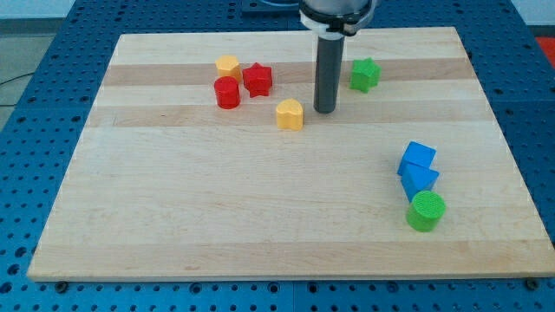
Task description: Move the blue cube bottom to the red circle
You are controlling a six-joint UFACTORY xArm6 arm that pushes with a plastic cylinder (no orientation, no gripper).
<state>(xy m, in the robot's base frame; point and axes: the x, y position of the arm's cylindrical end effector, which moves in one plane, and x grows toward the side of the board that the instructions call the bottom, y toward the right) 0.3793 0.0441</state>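
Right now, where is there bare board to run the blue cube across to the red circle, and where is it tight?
The wide middle and the view's lower left are bare, from the blue cube to below the red circle. It is crowded at the view's top: red star, yellow blocks, my tip. A second blue block and green cylinder crowd the cube.

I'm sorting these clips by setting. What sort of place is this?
Most likely a robotics lab bench. A wooden board lies on a blue perforated table; my tip stands on it beside a yellow block, with small coloured blocks like the blue cube scattered about.
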